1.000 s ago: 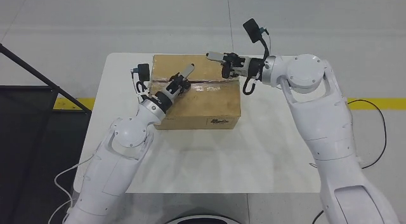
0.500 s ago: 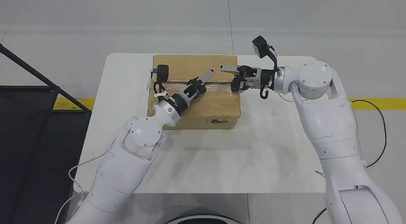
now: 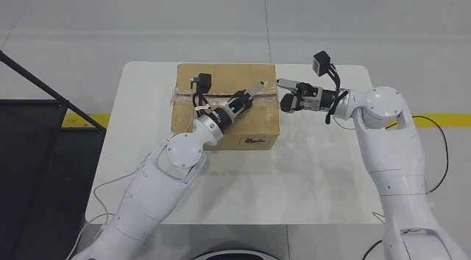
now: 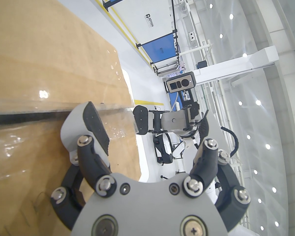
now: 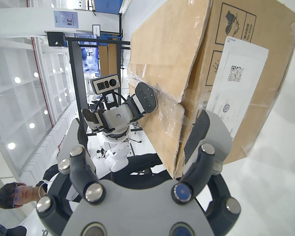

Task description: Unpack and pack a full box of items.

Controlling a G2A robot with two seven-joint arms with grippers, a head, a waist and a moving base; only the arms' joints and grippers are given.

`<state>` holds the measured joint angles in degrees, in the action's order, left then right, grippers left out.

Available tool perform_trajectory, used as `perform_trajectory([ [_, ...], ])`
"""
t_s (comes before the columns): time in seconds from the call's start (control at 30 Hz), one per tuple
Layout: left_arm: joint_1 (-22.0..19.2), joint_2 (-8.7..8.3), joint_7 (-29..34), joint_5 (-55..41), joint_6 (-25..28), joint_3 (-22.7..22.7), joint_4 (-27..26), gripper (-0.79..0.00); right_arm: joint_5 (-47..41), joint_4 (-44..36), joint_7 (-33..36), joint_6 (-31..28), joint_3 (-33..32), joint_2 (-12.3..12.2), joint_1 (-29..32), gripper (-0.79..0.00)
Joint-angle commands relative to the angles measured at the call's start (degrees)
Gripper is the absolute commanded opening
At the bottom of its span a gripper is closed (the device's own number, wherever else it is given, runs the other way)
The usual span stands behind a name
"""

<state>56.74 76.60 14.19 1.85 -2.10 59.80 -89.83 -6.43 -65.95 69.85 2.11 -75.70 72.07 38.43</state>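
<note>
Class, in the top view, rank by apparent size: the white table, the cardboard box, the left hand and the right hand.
1. White table
2. Cardboard box
3. Left hand and right hand look alike, so unranked.

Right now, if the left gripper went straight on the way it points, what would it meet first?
Probably the right gripper, just past the end of the box; depth is unclear.
</note>
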Motion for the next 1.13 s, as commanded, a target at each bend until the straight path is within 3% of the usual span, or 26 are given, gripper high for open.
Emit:
perform_trajectory([
  [0.0,-0.6,0.30,-0.4,0.1,0.0,-0.9,0.6,0.000,-0.7,0.6,0.1,-0.7,0.1,-0.1,0.1,0.000],
  [0.47,-2.3,2.02,-2.8,0.8,-0.4,-4.4,2.3,0.000,-4.0,6.9,-1.6,-6.7,0.0,-0.7,-0.5,0.000],
  [0.63,-1.5,2.18,-4.4,2.1,0.0,-3.9,0.2,0.000,-4.7,8.7,-4.2,-10.4,-2.9,-1.6,0.0,0.000],
  [0.8,1.2,1.37,-5.8,5.2,-0.2,0.6,-5.8,0.000,-2.5,7.4,-4.2,-17.7,-7.2,-3.3,1.6,0.000],
  [1.1,9.7,-0.87,-8.8,13.0,-1.3,15.0,-18.1,0.000,5.5,5.8,-2.5,-31.1,-12.3,-6.2,4.0,0.000],
])
